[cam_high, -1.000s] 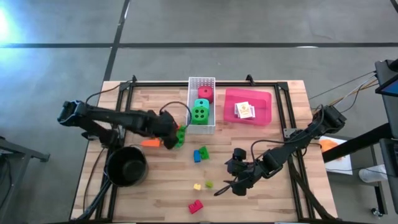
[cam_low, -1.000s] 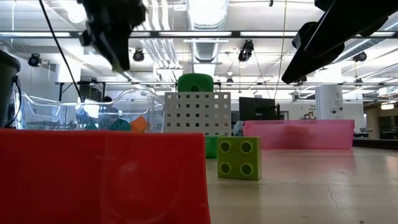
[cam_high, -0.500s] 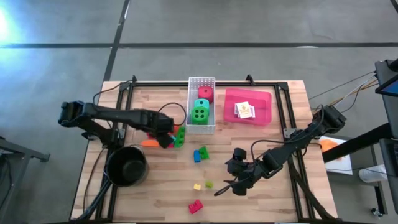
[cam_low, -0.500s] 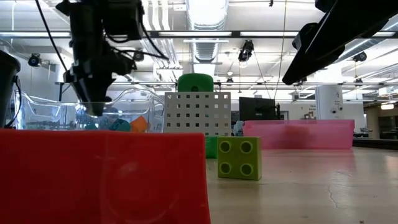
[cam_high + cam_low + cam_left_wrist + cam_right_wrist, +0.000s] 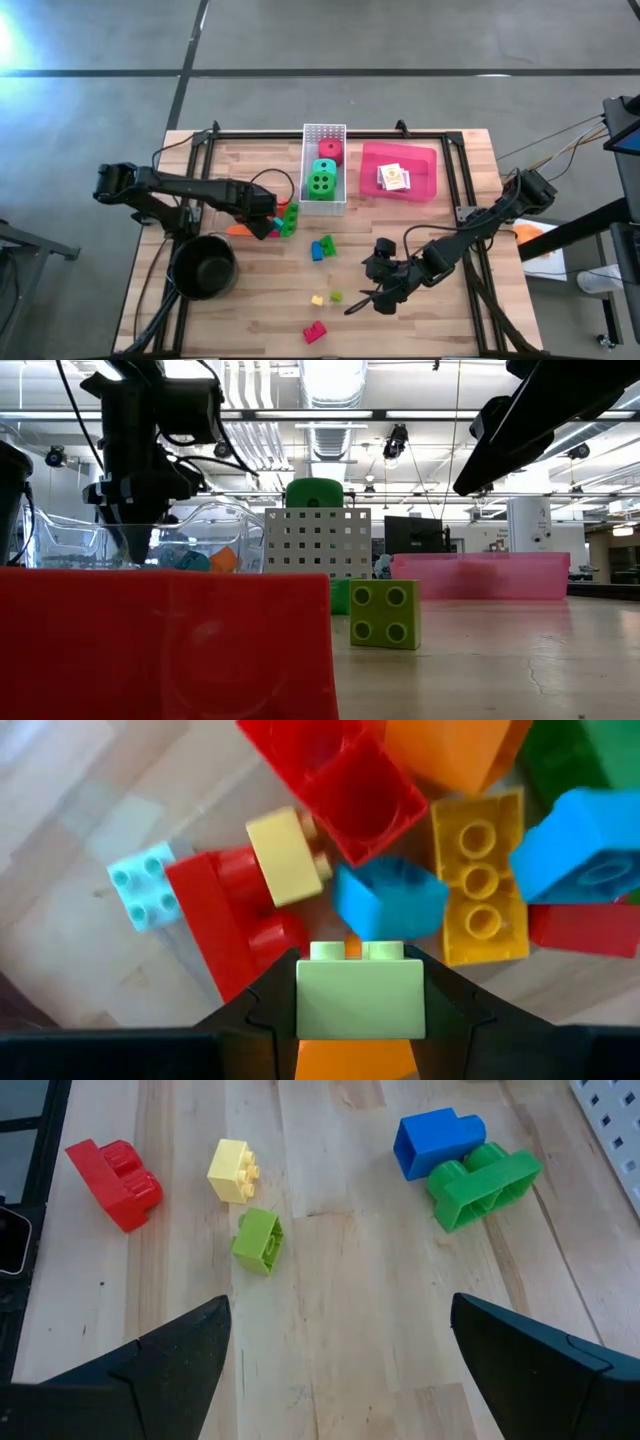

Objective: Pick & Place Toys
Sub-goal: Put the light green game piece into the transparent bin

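Note:
My left gripper (image 5: 265,224) points down over a heap of bricks (image 5: 380,830) in red, yellow, blue, orange and cyan, and is shut on a pale green brick (image 5: 360,1005). In the low view it stands at a clear bowl (image 5: 215,530) that holds bricks. My right gripper (image 5: 372,297) hangs open above the table's near right part. Below it on the wood lie a red brick (image 5: 115,1180), a yellow one (image 5: 232,1170), a lime one (image 5: 260,1240), and a blue (image 5: 435,1142) and a green brick (image 5: 485,1185). My left gripper pinches the pale green brick by two opposite sides (image 5: 305,1005) between its two fingers. The fingers point down from above. The brick's two studs (image 5: 357,951) face the heap below. Something orange (image 5: 355,1060) shows between the fingers behind the brick. Whether the brick touches the heap, I cannot tell.
A white perforated basket (image 5: 324,203) at the far middle holds a red die (image 5: 330,151) and a green die (image 5: 321,180). Right of it a pink tray (image 5: 425,165) holds card packs (image 5: 394,177). A black pot (image 5: 203,265) stands near the left edge.
My left gripper has come down from high above toward the heap of bricks at the clear bowl, shifting a little toward the table's left edge and turning slightly. Most of the descent came first; it has since nearly stopped.

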`<state>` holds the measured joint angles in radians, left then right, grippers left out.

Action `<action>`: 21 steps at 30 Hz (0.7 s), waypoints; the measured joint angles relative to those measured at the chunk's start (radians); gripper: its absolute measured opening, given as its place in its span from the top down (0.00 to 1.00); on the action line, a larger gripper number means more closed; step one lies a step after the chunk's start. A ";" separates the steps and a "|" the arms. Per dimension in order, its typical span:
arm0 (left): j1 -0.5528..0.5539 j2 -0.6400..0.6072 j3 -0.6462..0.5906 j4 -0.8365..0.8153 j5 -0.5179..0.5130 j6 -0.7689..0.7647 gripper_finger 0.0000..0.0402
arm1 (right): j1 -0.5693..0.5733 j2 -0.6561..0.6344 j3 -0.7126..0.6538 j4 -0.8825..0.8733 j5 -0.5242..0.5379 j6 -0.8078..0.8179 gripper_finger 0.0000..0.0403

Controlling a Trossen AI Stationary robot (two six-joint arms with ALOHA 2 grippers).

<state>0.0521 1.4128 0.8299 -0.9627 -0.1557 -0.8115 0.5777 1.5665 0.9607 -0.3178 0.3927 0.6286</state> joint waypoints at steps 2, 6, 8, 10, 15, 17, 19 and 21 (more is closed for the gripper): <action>0.000 0.000 -0.011 0.002 0.019 -0.008 0.67 | 0.000 0.000 0.000 0.000 0.000 0.000 0.08; 0.000 0.000 -0.027 0.006 0.038 -0.009 0.67 | 0.000 0.000 0.000 0.001 0.000 0.000 0.08; 0.000 0.000 -0.032 0.012 0.042 -0.009 0.67 | 0.000 0.000 0.000 0.001 0.000 0.000 0.08; 0.000 0.000 -0.037 0.018 0.045 -0.009 0.67 | 0.000 0.000 0.000 0.001 0.000 0.000 0.08; 0.000 0.000 -0.038 0.020 0.058 -0.008 0.67 | 0.000 0.000 -0.001 0.003 0.000 0.000 0.08; 0.000 0.000 -0.038 0.021 0.063 -0.008 0.67 | 0.000 0.000 -0.002 0.003 0.000 0.000 0.08; 0.000 0.000 -0.038 0.021 0.063 -0.008 0.67 | 0.000 0.000 -0.002 0.003 0.000 0.000 0.08; 0.000 0.000 -0.038 0.022 0.065 -0.008 0.67 | 0.000 0.000 -0.002 0.003 0.000 0.000 0.08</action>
<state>0.0521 1.4128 0.7914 -0.9409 -0.0904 -0.8196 0.5777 1.5665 0.9592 -0.3153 0.3927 0.6285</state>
